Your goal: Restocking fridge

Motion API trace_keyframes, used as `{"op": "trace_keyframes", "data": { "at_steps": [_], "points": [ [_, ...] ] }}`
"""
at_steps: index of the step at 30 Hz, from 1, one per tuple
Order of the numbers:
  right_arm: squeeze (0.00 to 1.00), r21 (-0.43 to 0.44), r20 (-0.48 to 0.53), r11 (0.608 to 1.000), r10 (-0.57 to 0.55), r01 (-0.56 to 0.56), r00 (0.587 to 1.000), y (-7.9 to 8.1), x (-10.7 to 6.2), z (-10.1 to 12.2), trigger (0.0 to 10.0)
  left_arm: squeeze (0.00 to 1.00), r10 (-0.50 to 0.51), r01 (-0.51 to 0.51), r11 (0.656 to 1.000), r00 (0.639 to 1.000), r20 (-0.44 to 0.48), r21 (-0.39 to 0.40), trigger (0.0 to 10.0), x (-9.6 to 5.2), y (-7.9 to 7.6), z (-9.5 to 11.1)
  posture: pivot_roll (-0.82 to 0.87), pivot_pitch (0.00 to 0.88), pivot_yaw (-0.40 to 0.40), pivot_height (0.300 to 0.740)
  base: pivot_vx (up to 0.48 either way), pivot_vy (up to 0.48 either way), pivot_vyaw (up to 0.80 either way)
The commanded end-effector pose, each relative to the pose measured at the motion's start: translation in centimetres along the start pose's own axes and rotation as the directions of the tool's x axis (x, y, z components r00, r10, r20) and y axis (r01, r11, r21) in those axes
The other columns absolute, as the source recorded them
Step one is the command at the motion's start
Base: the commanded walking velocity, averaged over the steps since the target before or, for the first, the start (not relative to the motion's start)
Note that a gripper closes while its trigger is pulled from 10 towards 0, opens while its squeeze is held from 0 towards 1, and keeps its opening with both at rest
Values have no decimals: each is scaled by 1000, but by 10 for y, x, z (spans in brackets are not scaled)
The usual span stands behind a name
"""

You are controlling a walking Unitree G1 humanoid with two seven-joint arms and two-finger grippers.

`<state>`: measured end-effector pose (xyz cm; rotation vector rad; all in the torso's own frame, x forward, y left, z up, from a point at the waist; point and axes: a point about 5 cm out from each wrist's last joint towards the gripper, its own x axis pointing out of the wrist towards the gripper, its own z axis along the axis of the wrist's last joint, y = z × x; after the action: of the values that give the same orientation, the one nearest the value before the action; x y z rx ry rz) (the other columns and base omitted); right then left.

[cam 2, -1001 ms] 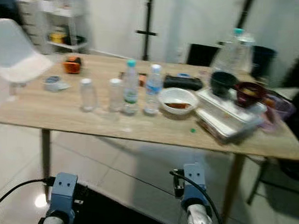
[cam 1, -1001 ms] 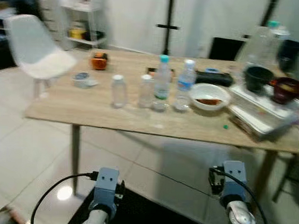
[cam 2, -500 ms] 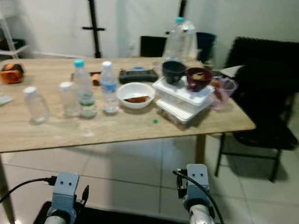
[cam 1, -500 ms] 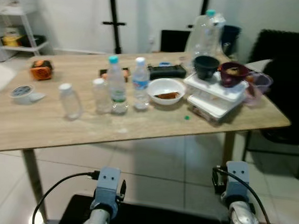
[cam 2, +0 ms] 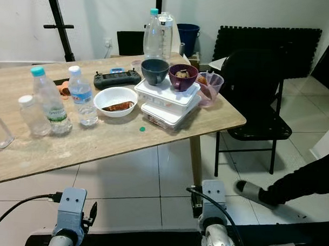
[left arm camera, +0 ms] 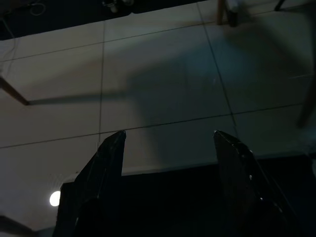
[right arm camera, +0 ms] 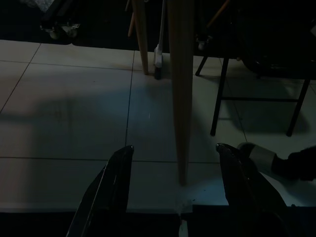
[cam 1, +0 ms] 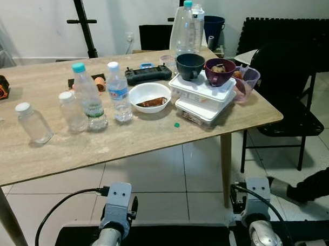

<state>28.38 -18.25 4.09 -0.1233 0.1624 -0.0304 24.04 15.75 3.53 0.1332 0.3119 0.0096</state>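
Note:
Several water bottles stand on the wooden table (cam 1: 153, 139): a teal-capped one (cam 1: 88, 99), a white-capped one with a blue label (cam 1: 119, 94), and two small clear ones (cam 1: 72, 111) (cam 1: 32, 124). A tall large bottle (cam 1: 184, 29) stands at the back. Both arms hang low in front of the table. My left gripper (left arm camera: 169, 134) is open over the tiled floor. My right gripper (right arm camera: 175, 147) is also open, pointing at a table leg (right arm camera: 180, 74). Neither holds anything.
A white bowl (cam 1: 149, 95), stacked white containers (cam 1: 200, 100) carrying a black bowl (cam 1: 190, 64) and a maroon bowl (cam 1: 219, 71), a plastic cup (cam 1: 247, 82) and a black controller (cam 1: 147, 74) share the table. A black chair (cam 1: 285, 78) stands at its right end. A person's leg and shoe (cam 1: 308, 187) lie on the floor at right.
The camera has swung to the right, so the table's right end, the black chair and a person's leg have come into view. Both arms still hang low.

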Motion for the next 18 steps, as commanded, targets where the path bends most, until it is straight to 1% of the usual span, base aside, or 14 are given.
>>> {"op": "trace_keyframes", "data": {
  "at_steps": [1,2,5,7,8,9,11,12,13,14,15,16,17,18],
  "points": [
    [0,-10,-2,1000,19,-19,1000,3,-1,-1,10000,0,29,-29,1000,1000,-5,-2,10000,-2,3,-3,-81,134,23,721,0,0,0],
    [0,-37,47,997,63,-61,997,10,0,9,10000,0,81,-82,997,996,40,10,10000,-4,11,5,-84,134,22,721,0,0,0],
    [0,-48,74,996,79,-76,994,12,0,15,10000,0,109,-111,993,991,79,28,10000,-6,15,11,-84,135,23,721,0,0,0],
    [0,-53,138,995,89,-83,986,14,2,32,10000,0,196,-209,975,967,160,69,10000,-14,30,26,-80,134,25,721,0,0,0],
    [0,-57,179,995,91,-82,980,13,4,44,10000,0,255,-273,959,948,192,72,10000,-22,42,34,-78,135,25,721,0,0,0],
    [0,-60,205,995,92,-81,974,12,5,51,10000,0,293,-314,947,933,208,70,10000,-28,49,38,-75,136,25,721,0,0,0],
    [0,-60,263,996,80,-66,962,4,9,71,10000,0,360,-384,921,904,230,68,10000,-47,66,44,-57,141,22,721,0,0,0],
    [0,-60,263,996,80,-66,962,4,9,71,10000,0,360,-384,921,904,230,68,10000,-47,66,44,-57,141,22,721,0,0,0],
    [0,-67,296,996,70,-53,953,-3,11,82,10000,0,396,-422,904,887,236,71,10000,-61,76,47,-48,143,19,721,0,0,0],
    [0,-66,310,997,67,-49,949,-7,11,88,10000,0,406,-433,899,881,242,69,10000,-66,80,50,-36,147,13,721,0,0,0],
    [0,-66,310,997,67,-49,949,-7,11,88,10000,0,406,-433,899,881,242,69,10000,-66,80,50,-36,147,13,721,0,0,0],
    [0,-66,323,997,64,-45,944,-9,12,93,10000,0,414,-443,894,875,252,69,10000,-71,83,54,-36,147,13,721,0,0,0],
    [0,-60,366,998,53,-33,929,-15,12,108,10000,0,414,-446,894,865,285,55,10000,-78,89,66,-27,151,7,721,0,0,0],
    [0,-60,366,998,53,-33,929,-15,12,108,10000,0,414,-446,894,865,285,55,10000,-78,89,66,-27,151,7,721,0,0,0]
  ]
}}
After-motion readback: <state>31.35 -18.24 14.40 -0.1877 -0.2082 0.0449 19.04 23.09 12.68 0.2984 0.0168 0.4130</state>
